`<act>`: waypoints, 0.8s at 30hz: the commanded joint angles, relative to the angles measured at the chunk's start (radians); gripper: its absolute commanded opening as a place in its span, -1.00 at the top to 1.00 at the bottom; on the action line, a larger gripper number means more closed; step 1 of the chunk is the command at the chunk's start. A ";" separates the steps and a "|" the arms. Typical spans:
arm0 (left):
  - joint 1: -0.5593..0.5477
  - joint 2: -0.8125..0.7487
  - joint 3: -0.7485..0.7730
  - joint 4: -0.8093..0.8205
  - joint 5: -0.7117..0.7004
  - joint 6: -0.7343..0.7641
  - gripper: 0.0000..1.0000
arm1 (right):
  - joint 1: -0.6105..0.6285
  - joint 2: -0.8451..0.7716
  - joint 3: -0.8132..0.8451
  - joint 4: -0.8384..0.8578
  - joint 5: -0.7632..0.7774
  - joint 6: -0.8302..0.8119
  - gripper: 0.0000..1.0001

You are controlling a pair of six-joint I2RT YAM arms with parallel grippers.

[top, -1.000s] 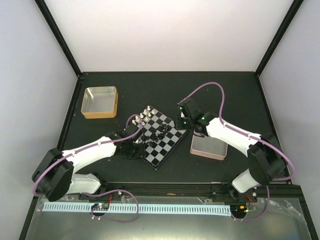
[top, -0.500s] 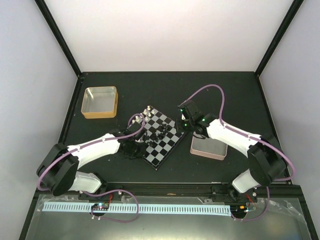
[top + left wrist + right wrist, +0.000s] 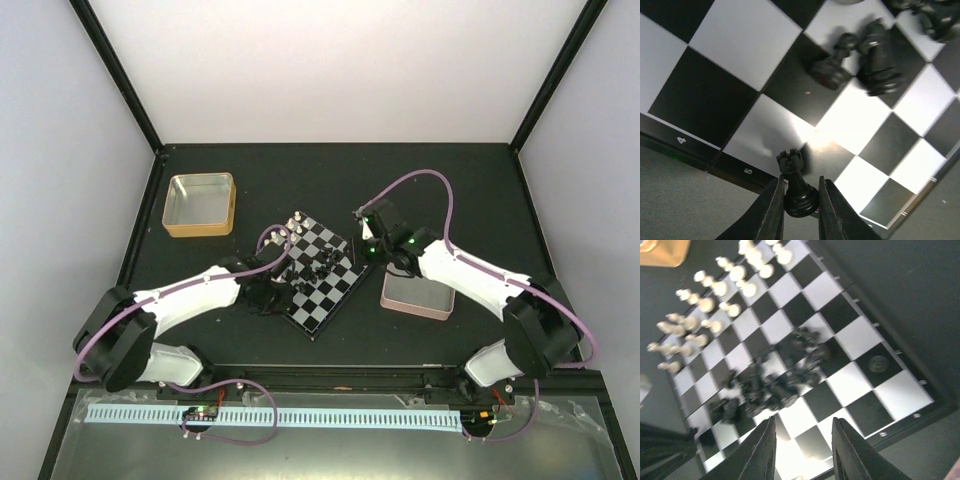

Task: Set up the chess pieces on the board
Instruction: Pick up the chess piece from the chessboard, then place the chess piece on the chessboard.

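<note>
Left end effector [image 3: 800, 192] pinching black rook [image 3: 794, 172], right end effector [image 3: 803, 424] spread over board [image 3: 900, 395]

Left arm [image 3: 190, 295]: white shell links, black rounded joints | Right arm [image 3: 465, 275]: same white and black build, small green lights at the wrist | Cables: a purple cable [image 3: 418, 173] runs in loops along each arm | Left tool [image 3: 801, 186], right tool [image 3: 802, 432]: two slim, dark, tapered fingers each
</note>
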 commanded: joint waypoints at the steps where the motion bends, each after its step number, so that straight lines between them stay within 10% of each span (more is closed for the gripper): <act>1: -0.008 -0.107 0.030 0.056 0.051 0.085 0.70 | 0.004 -0.046 -0.014 0.039 -0.236 -0.029 0.32; 10: -0.009 -0.312 -0.015 0.381 0.275 0.294 0.75 | -0.054 -0.139 -0.005 0.087 -0.610 0.049 0.02; 24: -0.009 -0.427 -0.011 0.556 0.406 0.541 0.76 | -0.057 -0.218 0.058 0.041 -0.700 0.121 -0.04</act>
